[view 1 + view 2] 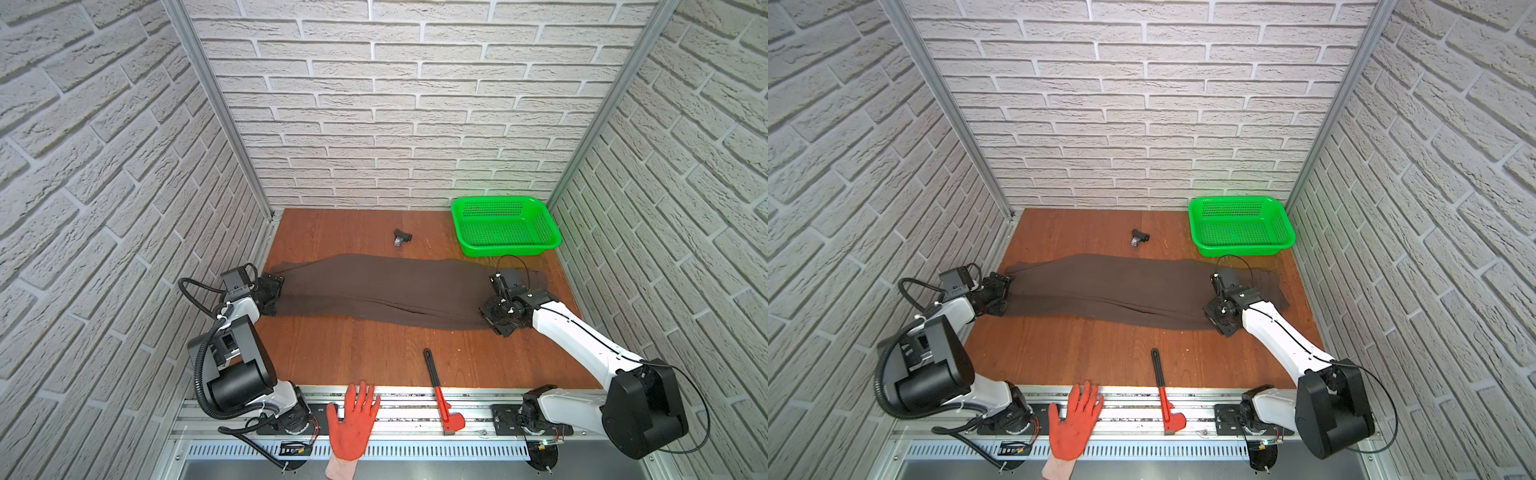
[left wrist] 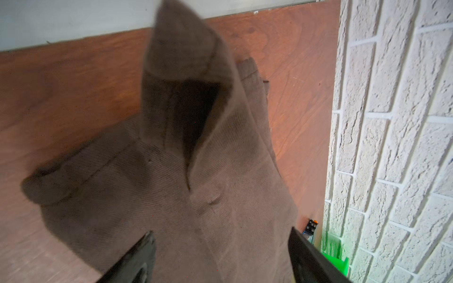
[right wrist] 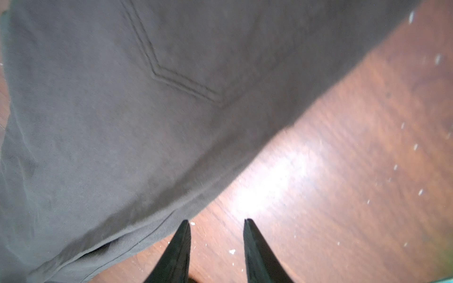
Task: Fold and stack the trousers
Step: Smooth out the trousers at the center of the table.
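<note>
The dark brown trousers (image 1: 374, 291) (image 1: 1108, 291) lie flat and stretched left to right across the wooden table. At their left end, where the leg ends are, my left gripper (image 1: 272, 293) (image 1: 998, 293) stands open. In the left wrist view its fingers spread wide over the cloth (image 2: 171, 183), with one hem rumpled up ahead of the left gripper (image 2: 220, 231). My right gripper (image 1: 496, 322) (image 1: 1221, 322) is at the right end, by the near edge. In the right wrist view the right gripper (image 3: 217, 220) is open over bare wood, just beside the trousers' side edge (image 3: 122, 98).
A green basket (image 1: 505, 226) (image 1: 1241, 224) stands at the back right. A small black object (image 1: 402, 238) lies behind the trousers. A red-and-black tool (image 1: 440, 395) lies at the front edge. An orange glove (image 1: 353, 419) rests on the front rail. Brick walls close in on both sides.
</note>
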Controlling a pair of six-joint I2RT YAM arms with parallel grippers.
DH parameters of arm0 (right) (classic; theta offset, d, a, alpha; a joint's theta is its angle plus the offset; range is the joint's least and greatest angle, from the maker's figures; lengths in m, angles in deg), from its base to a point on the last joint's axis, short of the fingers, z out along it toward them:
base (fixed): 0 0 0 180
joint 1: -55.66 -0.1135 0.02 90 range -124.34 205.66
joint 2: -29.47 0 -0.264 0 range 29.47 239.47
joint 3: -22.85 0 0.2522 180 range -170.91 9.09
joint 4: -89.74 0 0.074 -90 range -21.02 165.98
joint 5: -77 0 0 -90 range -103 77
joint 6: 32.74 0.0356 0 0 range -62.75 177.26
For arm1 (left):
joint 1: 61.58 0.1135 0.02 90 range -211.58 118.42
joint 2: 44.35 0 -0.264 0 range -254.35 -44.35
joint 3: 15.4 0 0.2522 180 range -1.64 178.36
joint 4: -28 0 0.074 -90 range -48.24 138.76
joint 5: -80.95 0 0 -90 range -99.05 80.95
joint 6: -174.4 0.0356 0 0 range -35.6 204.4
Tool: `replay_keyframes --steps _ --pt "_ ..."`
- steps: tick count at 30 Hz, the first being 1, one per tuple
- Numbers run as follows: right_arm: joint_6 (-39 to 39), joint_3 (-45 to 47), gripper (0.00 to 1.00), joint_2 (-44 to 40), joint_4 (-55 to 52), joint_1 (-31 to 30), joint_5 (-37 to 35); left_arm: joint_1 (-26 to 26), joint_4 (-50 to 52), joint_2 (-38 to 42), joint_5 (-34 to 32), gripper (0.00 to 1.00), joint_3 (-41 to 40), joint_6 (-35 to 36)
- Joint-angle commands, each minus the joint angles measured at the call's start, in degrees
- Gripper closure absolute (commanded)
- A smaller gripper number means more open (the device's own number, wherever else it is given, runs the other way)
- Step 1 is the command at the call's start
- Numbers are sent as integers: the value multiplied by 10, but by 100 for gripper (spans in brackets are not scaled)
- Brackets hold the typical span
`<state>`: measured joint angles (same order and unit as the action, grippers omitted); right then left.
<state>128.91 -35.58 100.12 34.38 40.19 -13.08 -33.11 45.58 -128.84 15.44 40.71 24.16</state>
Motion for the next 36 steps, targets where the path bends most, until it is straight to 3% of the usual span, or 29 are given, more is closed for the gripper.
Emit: replay_keyframes --steps 1,14,31,34,35,36 --pt "59 7 61 0 18 -16 9 0 -31 12 -8 15 -12 -9" --pt "134 -31 60 149 143 -64 35 35 3 54 4 15 -17 6" --pt "188 -55 60 216 194 -100 -6 76 11 56 32 15 -22 19" --pt "195 -54 67 223 204 -100 -10 77 10 53 34 14 -21 19" --pt "195 -54 72 223 205 -99 -11 77 9 51 35 15 -21 19" --pt "197 -53 85 221 207 -99 -11 77 8 47 36 15 -20 19"
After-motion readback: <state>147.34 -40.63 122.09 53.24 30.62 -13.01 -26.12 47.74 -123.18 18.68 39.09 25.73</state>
